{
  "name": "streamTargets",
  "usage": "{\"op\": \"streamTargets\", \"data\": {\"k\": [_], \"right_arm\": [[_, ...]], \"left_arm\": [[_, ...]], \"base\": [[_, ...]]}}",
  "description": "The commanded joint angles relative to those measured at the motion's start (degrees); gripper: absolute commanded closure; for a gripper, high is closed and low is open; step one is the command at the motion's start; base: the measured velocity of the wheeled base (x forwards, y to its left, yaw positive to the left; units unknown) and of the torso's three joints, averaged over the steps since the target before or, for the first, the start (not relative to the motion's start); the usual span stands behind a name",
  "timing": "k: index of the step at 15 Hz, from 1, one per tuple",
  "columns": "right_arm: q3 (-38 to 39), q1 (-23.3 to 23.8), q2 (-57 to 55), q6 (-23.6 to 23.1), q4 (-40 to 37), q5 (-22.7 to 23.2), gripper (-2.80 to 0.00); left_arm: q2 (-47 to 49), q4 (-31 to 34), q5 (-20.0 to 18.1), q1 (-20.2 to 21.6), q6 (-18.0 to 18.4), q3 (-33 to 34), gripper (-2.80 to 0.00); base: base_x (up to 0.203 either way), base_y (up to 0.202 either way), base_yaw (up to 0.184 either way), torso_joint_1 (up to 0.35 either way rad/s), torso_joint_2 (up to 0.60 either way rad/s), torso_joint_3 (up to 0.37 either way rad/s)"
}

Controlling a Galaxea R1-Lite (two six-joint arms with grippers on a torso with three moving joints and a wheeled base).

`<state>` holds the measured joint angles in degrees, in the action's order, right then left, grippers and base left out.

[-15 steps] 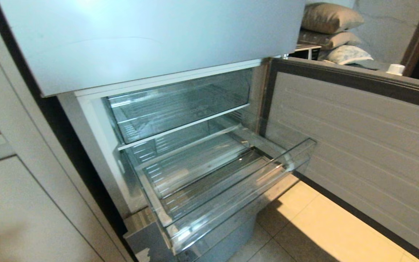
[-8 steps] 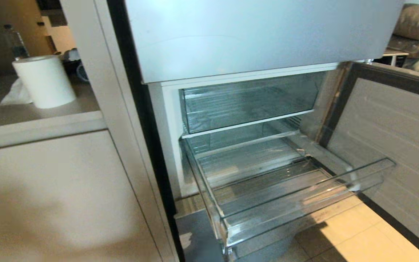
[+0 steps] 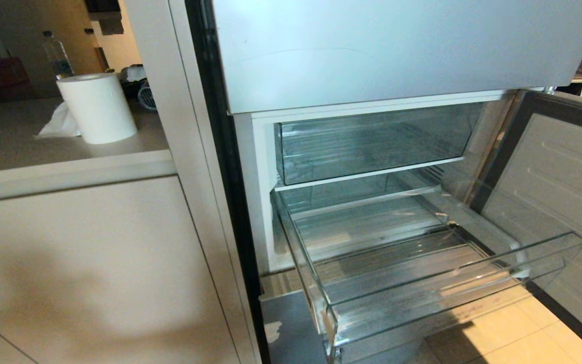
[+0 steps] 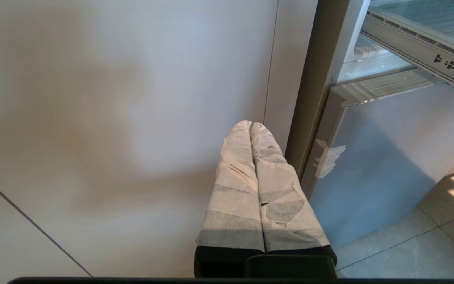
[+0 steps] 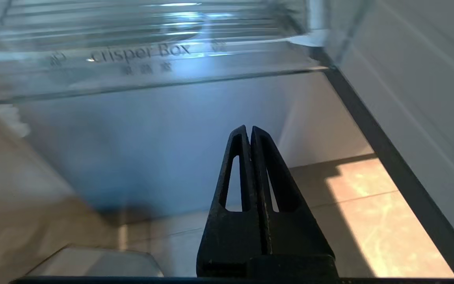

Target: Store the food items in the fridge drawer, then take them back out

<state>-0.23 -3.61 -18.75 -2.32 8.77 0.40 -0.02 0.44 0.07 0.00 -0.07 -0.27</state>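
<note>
Hanging below the pulled-out fridge drawer (image 5: 144, 59), whose long front lip spans the frame's top, the right gripper (image 5: 250, 132) points forward, fingers pressed together, empty.

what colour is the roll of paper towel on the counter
White; the paper towel roll shows best in the head view, standing on the beige counter.

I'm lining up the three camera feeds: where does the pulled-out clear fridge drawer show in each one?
Head view: the clear fridge drawer juts out at lower right, nothing in it.
Left wrist view: only its side rail edge shows in the top right corner, beyond the shut left gripper.
Right wrist view: its front lip, lettered Crisper Box, spans the top, above the shut right gripper.
Shared landmark: the silver-blue panel under the drawer.
</note>
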Motion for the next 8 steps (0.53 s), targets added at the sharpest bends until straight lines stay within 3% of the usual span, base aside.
{"op": "streamTargets", "data": {"k": [1,5,8], "right_arm": [[-1.03,-2.96,-21.67,1.19,9.81,0.03,0.0],[-7.41,-7.46,-49.59,7.4,22.43,0.1,0.0],[-13.71,-9.62,-62.71,10.27,27.01,0.19,0.0]], "left_arm": [[-0.06,0.0,0.01,0.0,-0.01,0.0,0.0],[-0.06,0.0,0.01,0.0,-0.01,0.0,0.0],[-0.06,0.0,0.01,0.0,-0.01,0.0,0.0]], "base": [[0.0,0.0,0.0,0.0,0.0,0.0],[0.0,0.0,0.0,0.0,0.0,0.0],[0.0,0.0,0.0,0.0,0.0,0.0]]}}
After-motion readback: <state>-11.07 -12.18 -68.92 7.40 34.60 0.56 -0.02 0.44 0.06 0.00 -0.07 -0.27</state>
